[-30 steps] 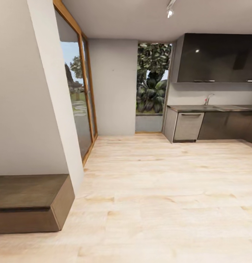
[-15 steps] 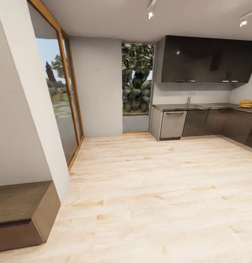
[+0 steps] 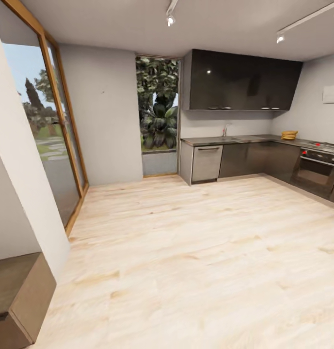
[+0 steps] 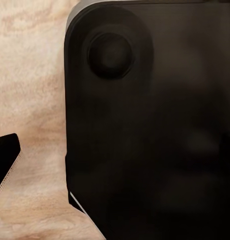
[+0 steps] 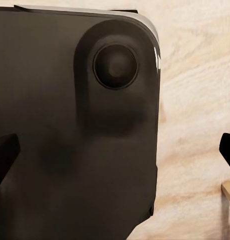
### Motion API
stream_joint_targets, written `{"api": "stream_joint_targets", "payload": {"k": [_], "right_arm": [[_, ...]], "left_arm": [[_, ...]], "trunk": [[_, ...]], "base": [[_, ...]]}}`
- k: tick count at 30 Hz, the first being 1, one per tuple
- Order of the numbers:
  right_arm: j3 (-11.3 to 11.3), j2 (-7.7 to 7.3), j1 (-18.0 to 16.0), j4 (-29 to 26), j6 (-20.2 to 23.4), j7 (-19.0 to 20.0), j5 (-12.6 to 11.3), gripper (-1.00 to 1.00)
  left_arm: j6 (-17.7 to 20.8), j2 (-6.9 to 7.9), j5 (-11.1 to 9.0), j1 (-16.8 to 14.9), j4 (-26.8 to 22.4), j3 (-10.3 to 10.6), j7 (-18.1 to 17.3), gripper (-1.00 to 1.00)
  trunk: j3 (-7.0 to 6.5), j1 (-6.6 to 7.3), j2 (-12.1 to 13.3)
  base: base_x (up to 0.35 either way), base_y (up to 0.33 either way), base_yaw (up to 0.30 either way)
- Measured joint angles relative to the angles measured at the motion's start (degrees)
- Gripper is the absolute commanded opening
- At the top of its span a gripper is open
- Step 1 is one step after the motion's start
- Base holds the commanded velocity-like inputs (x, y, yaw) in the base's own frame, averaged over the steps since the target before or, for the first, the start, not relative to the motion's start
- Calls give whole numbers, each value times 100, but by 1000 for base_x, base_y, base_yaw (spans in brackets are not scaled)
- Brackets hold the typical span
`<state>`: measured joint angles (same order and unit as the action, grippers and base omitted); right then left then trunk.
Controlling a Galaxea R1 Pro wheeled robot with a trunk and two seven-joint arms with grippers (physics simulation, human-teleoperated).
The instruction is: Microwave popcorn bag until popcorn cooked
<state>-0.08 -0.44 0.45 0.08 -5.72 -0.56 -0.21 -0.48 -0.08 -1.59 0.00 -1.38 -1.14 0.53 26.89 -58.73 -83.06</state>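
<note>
Along the far wall ran the countertop (image 3: 244, 140), a thin grey glossy slab over dark cabinets (image 3: 256, 159); neither popcorn bag nor microwave could be made out, so every step seemingly remained. Pale wood-grain floor (image 3: 196, 252) lay between. Whether either gripper was open couldn't be told.

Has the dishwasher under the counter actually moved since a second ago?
No. The dishwasher sits the same against the countertop and window; the whole picture slid left, so the camera turned.

countertop (image 3: 244, 140) far right — window (image 3: 158, 109) left
</note>
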Motion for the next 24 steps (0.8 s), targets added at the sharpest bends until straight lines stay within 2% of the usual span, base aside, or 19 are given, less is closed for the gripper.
{"api": "stream_joint_targets", "payload": {"k": [18,24], "right_arm": [[0,0,0,0,1,0,1,100],[11,-7,0,0,2,7,13,100]], "left_arm": [[-13,0,24,0,-7,1,-8,100],[-1,0,11,0,0,8,-7,100]], "trunk": [[0,0,0],[0,3,-1]], "base": [[3,0,-290],[265,0,-105]]}}
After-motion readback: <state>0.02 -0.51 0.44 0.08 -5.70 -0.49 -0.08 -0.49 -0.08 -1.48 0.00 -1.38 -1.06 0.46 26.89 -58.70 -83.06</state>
